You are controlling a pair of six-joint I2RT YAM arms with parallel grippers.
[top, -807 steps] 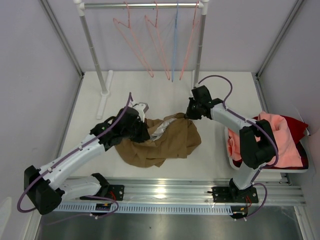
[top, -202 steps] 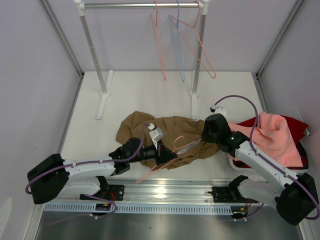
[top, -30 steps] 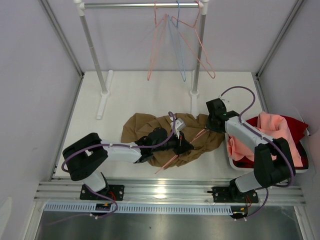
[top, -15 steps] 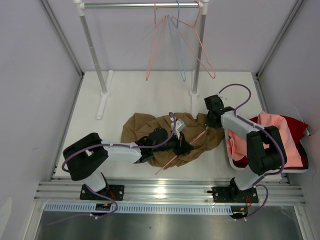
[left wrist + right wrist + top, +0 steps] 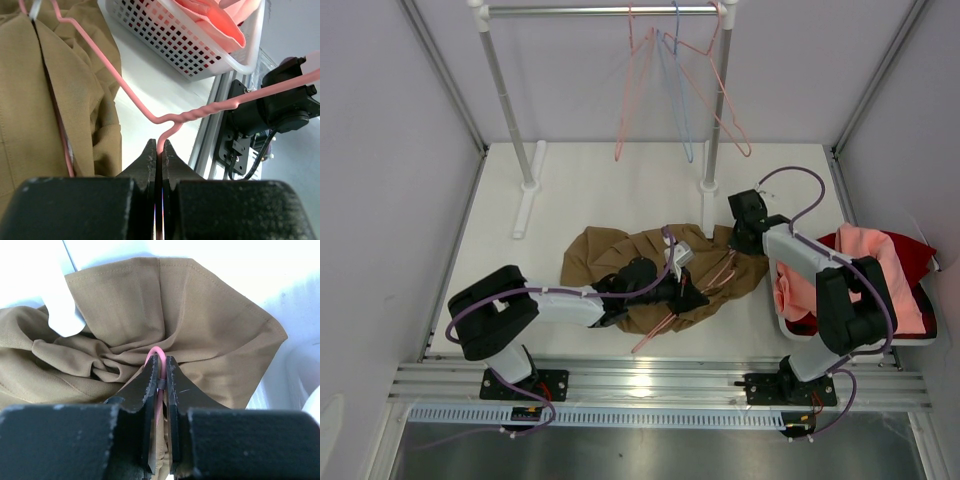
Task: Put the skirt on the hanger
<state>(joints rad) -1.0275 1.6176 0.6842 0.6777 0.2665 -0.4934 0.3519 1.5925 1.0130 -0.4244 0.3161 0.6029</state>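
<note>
The tan-brown skirt [image 5: 615,262] lies crumpled on the white table between my two arms. A salmon-pink wire hanger [image 5: 658,330] lies slantwise across its right half. My left gripper [image 5: 695,298] is shut on the wire just below the hanger's twisted neck [image 5: 200,113], and the pink wire runs out of the gripper's tips [image 5: 161,147]. My right gripper [image 5: 740,245] is at the skirt's [image 5: 200,315] far right corner. Its jaws [image 5: 159,367] are shut on a curved end of the pink wire, with bunched cloth right behind it.
A clothes rail [image 5: 600,10] at the back carries pink hangers [image 5: 710,95] and a light blue one [image 5: 676,100]; its right post foot [image 5: 708,185] stands near my right arm. A white basket [image 5: 784,322] at the right holds salmon-pink cloth [image 5: 865,265] and dark red cloth [image 5: 917,250].
My right gripper has moved in over the skirt's right corner and closed on the hanger's end. The left arm holds its grip, and the hanger shifted slightly.
</note>
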